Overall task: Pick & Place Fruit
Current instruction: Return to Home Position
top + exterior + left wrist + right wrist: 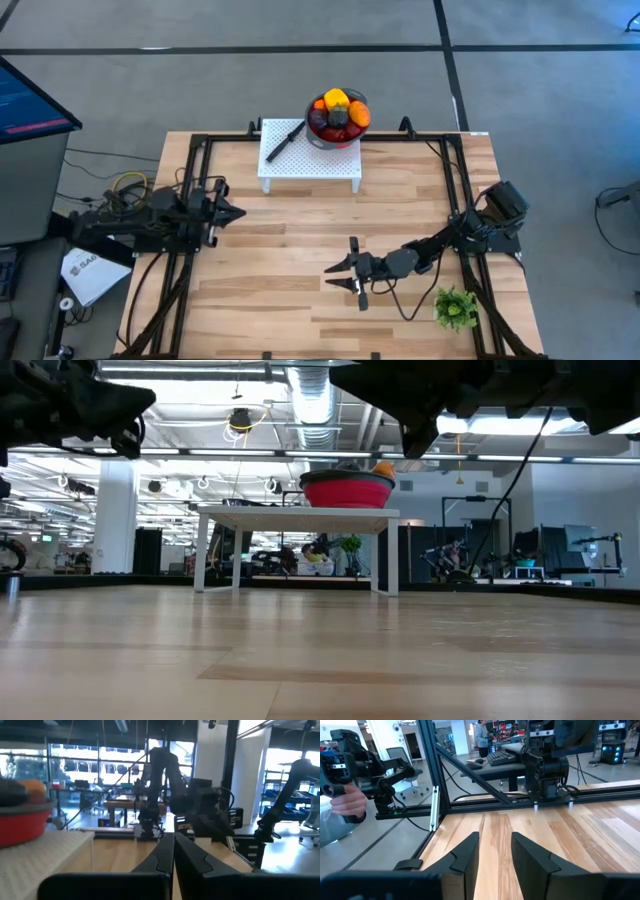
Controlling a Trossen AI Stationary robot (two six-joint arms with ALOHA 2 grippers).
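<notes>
a light wooden plank table framed by black rails is seen from above; two dark arms are stretched over it, the left arm along the left rail and the right arm bent inward from the right rail; a white perforated shelf on four legs is set at the table's far edge, well apart from both arms; a red round strainer bowl is stood on the far right corner of that shelf, and in the low view it is seen resting on the shelf top; the fruit, a heap of small yellow, orange, red and dark toy pieces, is piled inside the bowl, and none is seen on the table; a black-handled knife is laid slantwise on the shelf's left part, beside the bowl; a green leafy plant sprig is lain near the table's near right corner; the left gripper is held above the boards with its fingers pressed together and nothing between them; the right gripper is held well above the middle of the table, its fingers parted by a clear gap with only bare wood seen through it; a person's hand is seen beyond the table edge, wrapped round a dark handle.
</notes>
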